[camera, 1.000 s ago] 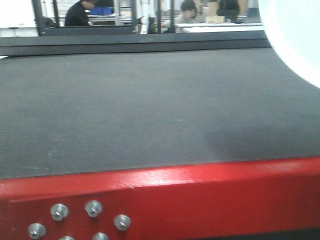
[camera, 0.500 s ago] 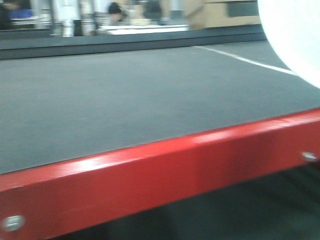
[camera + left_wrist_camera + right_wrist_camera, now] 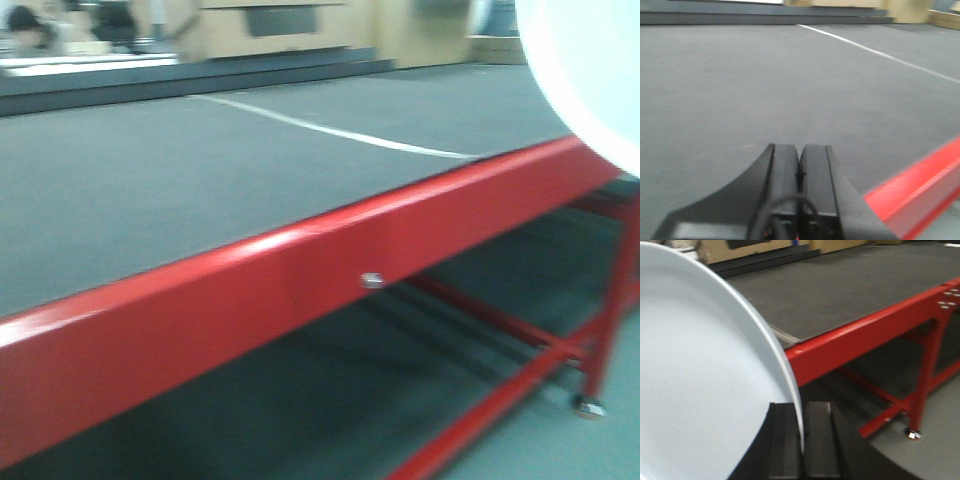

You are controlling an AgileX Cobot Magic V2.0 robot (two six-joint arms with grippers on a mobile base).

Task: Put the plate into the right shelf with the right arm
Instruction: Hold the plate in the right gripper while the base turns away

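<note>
White and glossy, the plate (image 3: 705, 380) fills the left half of the right wrist view. It stands nearly on edge, its shallow face turned toward the camera. The right gripper (image 3: 802, 415) pinches it by the rim: two black fingers (image 3: 820, 440) sit one on each side of the thin edge, closed against it. In the front view the same plate (image 3: 590, 70) shows only as a bright, washed-out curve in the upper right corner, held in the air above the far end of the table's red rail (image 3: 300, 290).

That rail is the front edge of a long table (image 3: 860, 335) topped with a dark grey mat (image 3: 150, 190). A single silver bolt (image 3: 372, 281) sits midway along the rail, and a thin white line (image 3: 330, 130) crosses the mat at an angle. Red legs and cross-braces (image 3: 500, 325) run beneath, and the small wheel (image 3: 590, 405) under the right leg is probably a caster, though the picture is too blurred to be sure. Tan boxes (image 3: 270, 25) stand behind the table.

The left gripper (image 3: 800, 150) hangs low over the mat with its black fingers pressed together and nothing between them; the red rail cuts across the lower right of that view.
</note>
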